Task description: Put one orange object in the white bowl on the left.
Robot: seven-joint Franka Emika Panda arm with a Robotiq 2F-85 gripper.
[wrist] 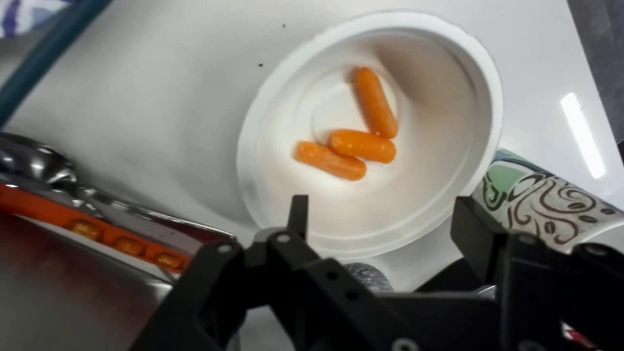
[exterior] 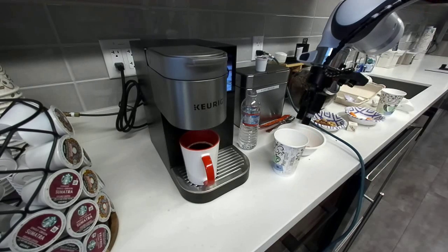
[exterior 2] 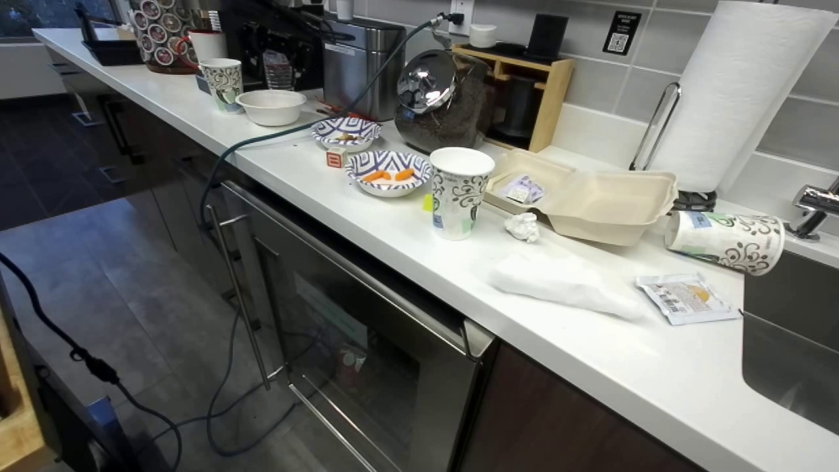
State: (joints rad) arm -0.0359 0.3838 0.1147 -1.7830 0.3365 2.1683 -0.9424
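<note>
The plain white bowl point(wrist: 273, 92) fills the middle of the wrist view, with three orange carrots point(wrist: 375, 103) lying in its bottom. The bowl also shows in both exterior views point(exterior: 319, 140) point(exterior 2: 271, 117), where its inside is mostly hidden. My gripper point(wrist: 381, 198) is open and empty, with its fingertips over the bowl's near side, short of the carrots. In an exterior view the gripper point(exterior: 306, 117) points down over the bowl. A patterned bowl point(exterior 2: 391, 191) holds more orange carrots point(exterior 2: 404, 174). It stands apart from the white bowl.
A paper cup point(wrist: 546, 204) stands close beside the white bowl. A water bottle point(exterior: 249, 122), a spoon point(wrist: 39, 163) and an orange packet point(wrist: 97, 229) are near. A teal cable point(exterior: 353, 154) crosses the counter. Another patterned bowl point(exterior 2: 346, 145) holds small brown pieces.
</note>
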